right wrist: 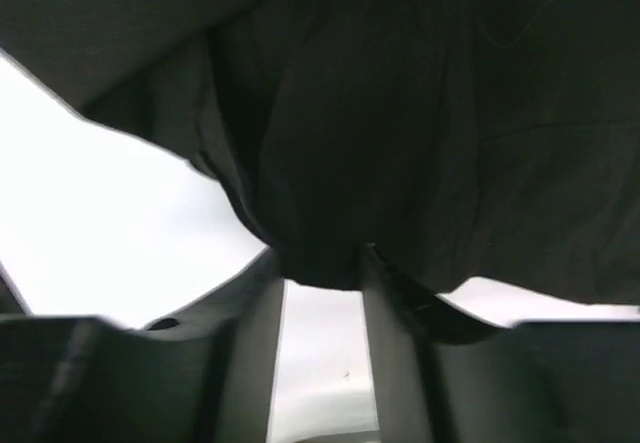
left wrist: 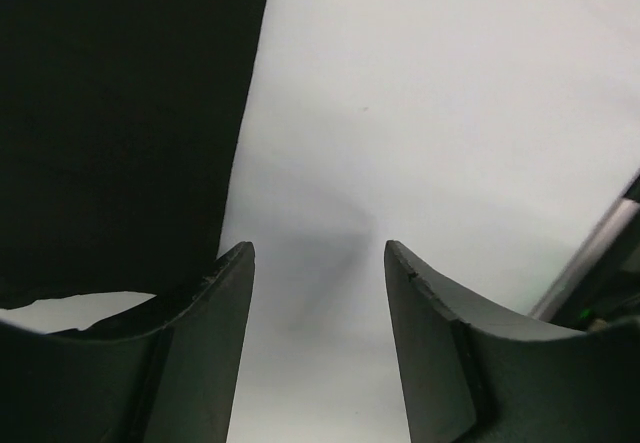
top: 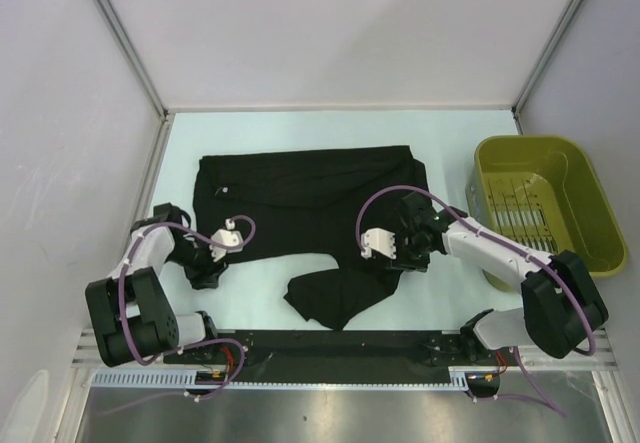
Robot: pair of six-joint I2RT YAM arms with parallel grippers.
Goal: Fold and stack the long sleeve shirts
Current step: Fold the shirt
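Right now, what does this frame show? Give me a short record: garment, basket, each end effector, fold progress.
garment: black long sleeve shirt, lying on the table, near edge bunched
basket: olive-green basket, right of the shirt, not touching it
left end effector: open, empty, beside the shirt's left edge
right end effector: partly open, closing on a bunched fold of the shirt
fold progress: partly folded; no stack visible
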